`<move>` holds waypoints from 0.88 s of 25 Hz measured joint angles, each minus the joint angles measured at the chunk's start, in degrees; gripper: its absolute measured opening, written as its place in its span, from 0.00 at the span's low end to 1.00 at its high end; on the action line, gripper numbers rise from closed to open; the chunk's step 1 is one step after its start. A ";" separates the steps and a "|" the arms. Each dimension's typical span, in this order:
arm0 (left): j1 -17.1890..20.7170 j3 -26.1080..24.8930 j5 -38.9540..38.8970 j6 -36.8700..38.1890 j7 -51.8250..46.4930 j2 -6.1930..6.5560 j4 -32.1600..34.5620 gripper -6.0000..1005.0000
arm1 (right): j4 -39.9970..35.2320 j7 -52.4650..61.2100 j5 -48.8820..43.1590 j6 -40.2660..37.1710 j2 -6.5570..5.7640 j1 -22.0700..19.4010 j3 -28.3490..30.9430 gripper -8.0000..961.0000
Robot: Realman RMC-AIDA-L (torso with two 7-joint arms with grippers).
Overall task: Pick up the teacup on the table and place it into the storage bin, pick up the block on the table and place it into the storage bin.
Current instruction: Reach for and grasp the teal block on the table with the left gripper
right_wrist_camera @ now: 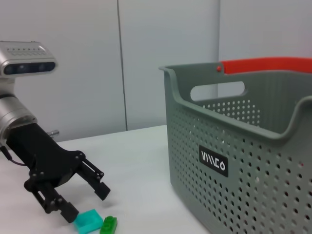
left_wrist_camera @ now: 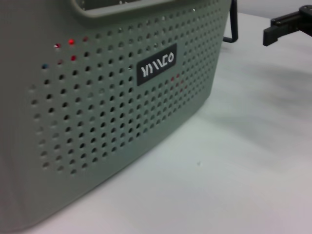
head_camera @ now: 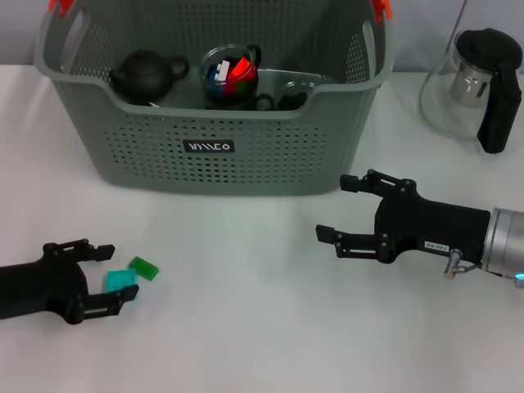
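Storage bin (head_camera: 214, 151) is sitting at the far middle of the white table (head_camera: 246, 327), label facing the robot. Already inside it: a dark teapot (head_camera: 146, 75), a glass teacup (head_camera: 230, 76) holding red, blue and white pieces, and a clear glass vessel with black parts partly hidden behind the front rim. A glass pitcher (head_camera: 475, 86) with black handle is standing beside the bin, on its right, near the table's far edge.

Left gripper (head_camera: 105, 280) is being held low at the near left, fingers spread, with a teal block (head_camera: 122, 282) lying between them; contact cannot be told. A green block (head_camera: 144, 268) is lying just beside the teal one, outside the jaws, toward the bin. In the right wrist view both blocks (right_wrist_camera: 89, 220) (right_wrist_camera: 108, 225) are seen touching each other on the table.

Right gripper (head_camera: 344, 209) is hovering empty and wide open, in front of the bin's right corner, near the wall but apart from it.

Open tabletop is lying between the two grippers and in front of the bin. A plain pale wall (right_wrist_camera: 97, 63) is standing behind.
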 joint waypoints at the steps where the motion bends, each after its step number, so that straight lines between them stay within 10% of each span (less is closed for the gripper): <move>1: 0.03 -0.02 0.00 -0.16 0.71 -0.03 -0.41 0.74 | 0.07 0.00 0.00 0.07 0.00 -0.02 0.00 0.98; 22: 0.79 -0.17 0.20 -3.38 6.91 -0.03 -4.50 0.71 | 0.82 1.53 -0.01 -0.39 -0.07 -0.08 0.62 0.98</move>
